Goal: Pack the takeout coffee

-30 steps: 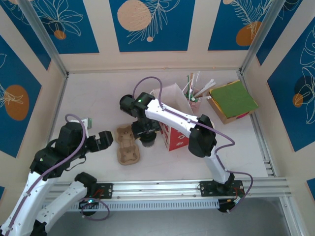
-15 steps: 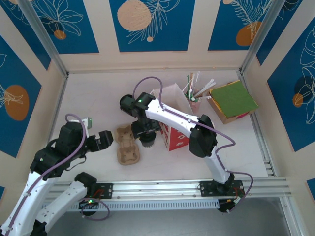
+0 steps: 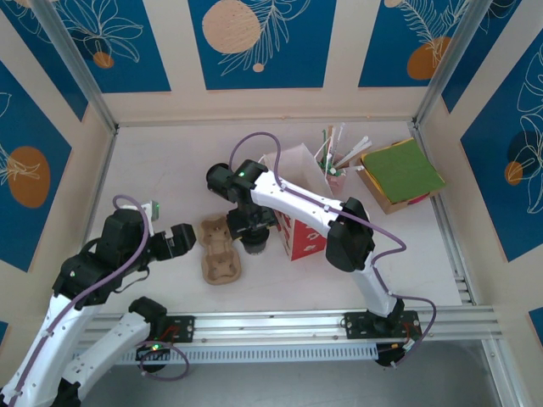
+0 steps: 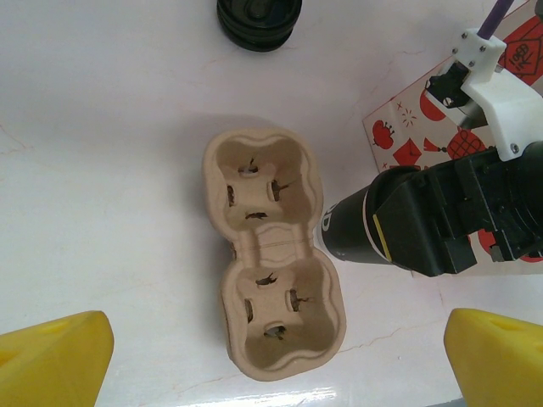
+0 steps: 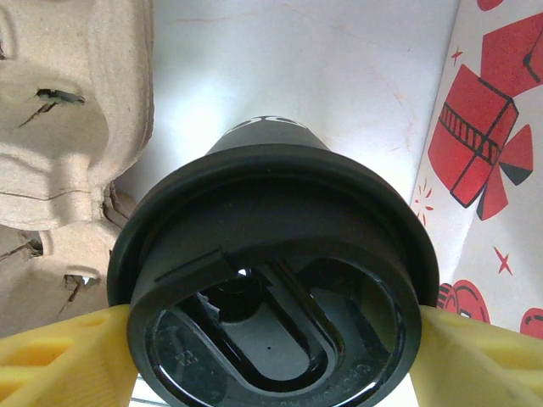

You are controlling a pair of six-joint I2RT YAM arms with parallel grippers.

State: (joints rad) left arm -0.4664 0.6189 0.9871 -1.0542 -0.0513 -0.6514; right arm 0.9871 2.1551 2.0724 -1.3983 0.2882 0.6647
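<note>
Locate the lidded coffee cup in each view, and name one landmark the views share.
Top external: cup at centre, just right of the carrier.
Left wrist: cup right of centre, beside the carrier.
Right wrist: cup large at lower centre, lid toward the camera, with the carrier at the left edge.
Shared landmark: the carrier, on the cup's left in every view.

black coffee lid point(image 5: 271, 280), tan cup carrier point(image 4: 270, 254)
</note>
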